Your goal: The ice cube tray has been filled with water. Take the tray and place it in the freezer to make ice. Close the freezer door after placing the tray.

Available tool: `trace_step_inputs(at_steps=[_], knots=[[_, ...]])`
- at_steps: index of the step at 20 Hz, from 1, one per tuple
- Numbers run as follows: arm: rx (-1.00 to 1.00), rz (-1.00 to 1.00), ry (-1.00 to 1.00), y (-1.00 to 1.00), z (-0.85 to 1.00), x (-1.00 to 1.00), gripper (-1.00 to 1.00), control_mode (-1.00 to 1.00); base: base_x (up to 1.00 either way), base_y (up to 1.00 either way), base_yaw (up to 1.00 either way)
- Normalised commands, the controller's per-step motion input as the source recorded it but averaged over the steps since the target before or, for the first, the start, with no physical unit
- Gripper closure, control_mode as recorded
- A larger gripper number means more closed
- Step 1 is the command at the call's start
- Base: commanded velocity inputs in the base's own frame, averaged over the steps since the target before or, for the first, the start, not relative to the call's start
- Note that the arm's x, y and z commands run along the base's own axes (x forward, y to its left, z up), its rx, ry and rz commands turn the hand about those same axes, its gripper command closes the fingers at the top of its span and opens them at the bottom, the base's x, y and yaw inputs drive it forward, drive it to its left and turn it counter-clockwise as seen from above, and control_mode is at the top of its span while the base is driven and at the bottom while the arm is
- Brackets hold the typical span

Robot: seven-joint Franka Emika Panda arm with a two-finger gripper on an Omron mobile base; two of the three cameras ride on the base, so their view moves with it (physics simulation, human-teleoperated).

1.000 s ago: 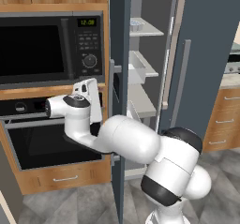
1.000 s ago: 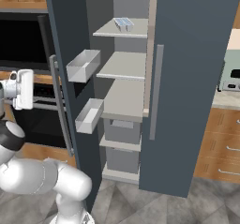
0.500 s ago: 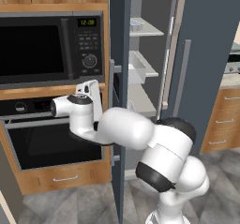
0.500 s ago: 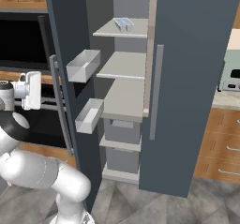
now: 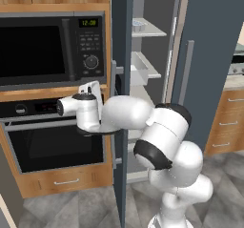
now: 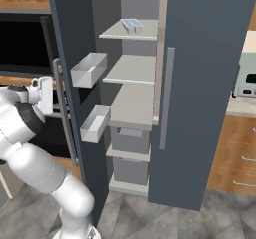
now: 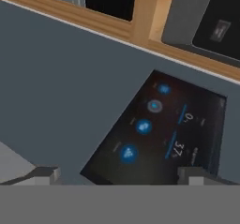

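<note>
The ice cube tray (image 6: 131,25), white with pale blue water in its cells, lies on the top shelf of the freezer (image 6: 131,69); it shows as a small shape (image 5: 138,25) in the left base view. The freezer door (image 6: 67,28) stands wide open with two white bins on its inner side. My gripper (image 6: 49,95) is on the door's outer side, beside its silver handle (image 6: 64,113), in front of the oven. In the hand view my gripper (image 7: 117,176) is open and empty, close to the door's slate face (image 7: 56,78) and its black control panel (image 7: 159,129).
The black microwave (image 5: 47,50) and the black oven (image 5: 52,141) sit in wooden cabinetry just left of the door's edge (image 5: 120,55). The fridge's other door (image 6: 200,83) is closed on the right. Wooden drawers (image 5: 228,122) and a counter appliance (image 6: 245,78) lie further right.
My hand has moved right, closer to the outer face of the open freezer door, and the elbow has risen a little. The jaws stayed open.
</note>
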Motion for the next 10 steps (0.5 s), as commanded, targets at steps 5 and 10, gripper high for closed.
trace_step_inputs(at_steps=[5, 10], knots=[[-0.09, -0.12, 0.0, -0.13, -0.35, 0.37, -1.0, -1.0, 0.0, 0.0, 0.0], [-0.1, -0.37, 0.0, -0.94, -0.2, -0.27, -1.0, -1.0, 0.0, 0.0, 0.0]])
